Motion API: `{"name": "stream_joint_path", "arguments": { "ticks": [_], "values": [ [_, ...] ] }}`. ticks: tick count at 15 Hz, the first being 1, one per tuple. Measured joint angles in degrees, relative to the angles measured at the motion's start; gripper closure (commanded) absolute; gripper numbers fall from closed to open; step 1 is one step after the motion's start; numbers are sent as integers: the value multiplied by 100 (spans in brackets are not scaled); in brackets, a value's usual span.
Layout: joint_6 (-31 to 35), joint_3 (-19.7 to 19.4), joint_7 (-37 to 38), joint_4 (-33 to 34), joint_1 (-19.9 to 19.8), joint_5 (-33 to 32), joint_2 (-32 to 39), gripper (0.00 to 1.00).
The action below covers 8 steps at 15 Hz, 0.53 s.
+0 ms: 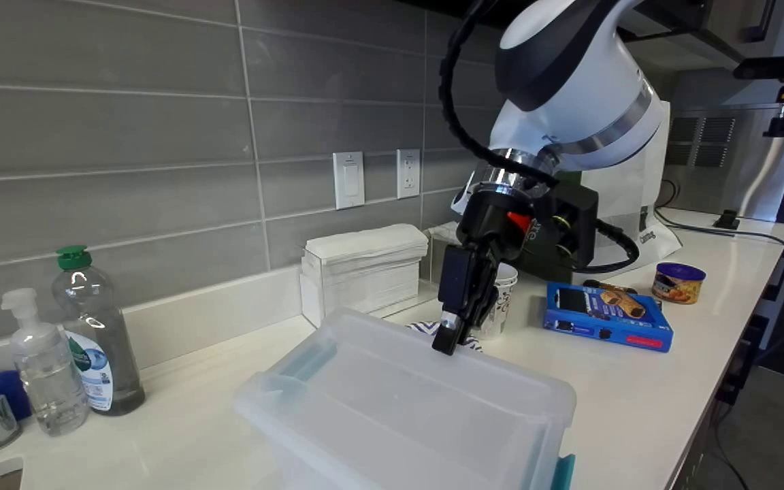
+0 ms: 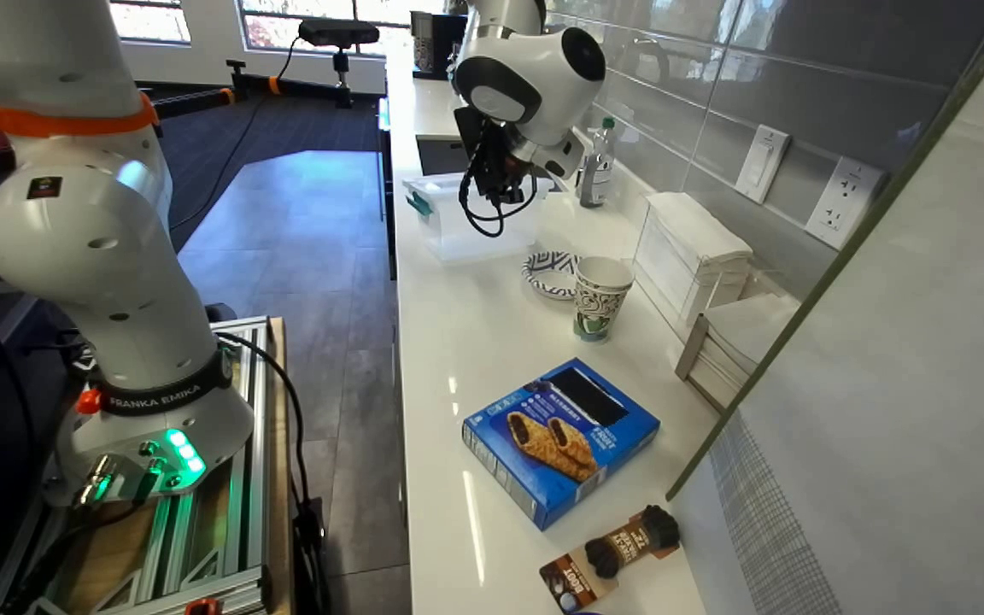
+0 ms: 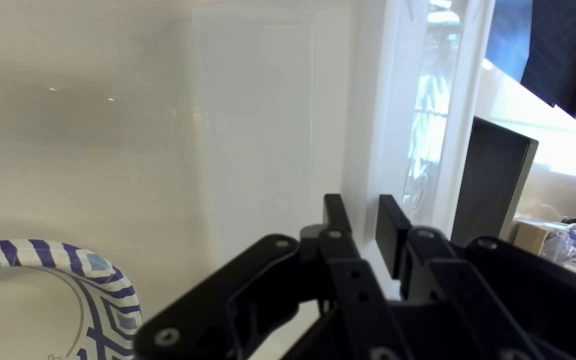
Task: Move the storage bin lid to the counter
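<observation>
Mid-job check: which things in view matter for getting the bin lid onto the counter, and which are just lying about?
Part of the job:
storage bin lid
gripper, at the lid's edge
storage bin
counter

Just lying about:
patterned bowl
paper cup
blue box
boot-lace pack
round container
folded paper towels
green-capped bottle
pump bottle

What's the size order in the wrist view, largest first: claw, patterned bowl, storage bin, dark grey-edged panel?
Storage bin and claw: unsure, the claw being nearer the camera
Patterned bowl, cut off by the frame
Dark panel
</observation>
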Motion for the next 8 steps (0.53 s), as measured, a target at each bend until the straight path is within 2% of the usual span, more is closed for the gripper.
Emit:
{"name": "stream_joint_path", "arguments": {
  "ticks": [8],
  "values": [
    [0, 1, -130, -1, 6, -212, -147, 95]
  ]
}}
